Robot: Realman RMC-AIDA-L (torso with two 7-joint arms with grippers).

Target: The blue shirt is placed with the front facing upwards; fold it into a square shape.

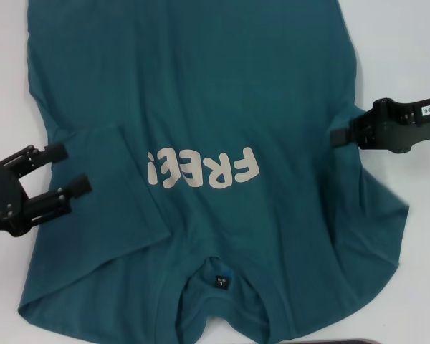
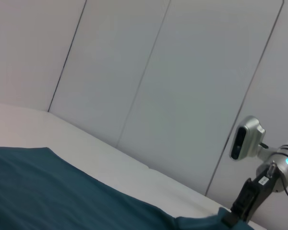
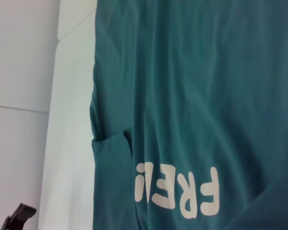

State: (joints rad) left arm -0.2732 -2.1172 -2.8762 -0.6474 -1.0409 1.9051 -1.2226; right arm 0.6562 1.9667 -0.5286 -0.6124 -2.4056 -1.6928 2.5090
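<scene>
left gripper (image 1: 63, 170), a black two-fingered claw at about nine o'clock in the head view, has its fingers spread apart and grasps nothing; its tips sit just over the left edge of the large dark teal-blue cotton t-shirt (image 1: 222, 93), where the left sleeve is folded inward onto the body, and whether the tips touch the cloth cannot be told. right gripper (image 1: 338, 135), black and reaching in from three o'clock, has its tip at the shirt's right edge near the armpit, where the fabric puckers into creases; its fingers are clamped on the cloth.

the shirt lies front up on the white table (image 1: 408, 43), spread across most of the head view, its collar at six o'clock nearest the robot and its hem running out past twelve o'clock. cream-white rounded block letters (image 1: 204, 169) cross the chest at the centre, reading upside down from the robot's side. a small black neck label (image 1: 219, 279) sits inside the collar at six o'clock. the right sleeve is partly folded inward toward four o'clock.

the right wrist view shows the lettering (image 3: 177, 191) and the folded sleeve edge beside it. the left wrist view looks across the shirt (image 2: 62, 191) at the right arm's black gripper (image 2: 240, 211) on the far edge, with pale wall panels (image 2: 158, 72) behind.
</scene>
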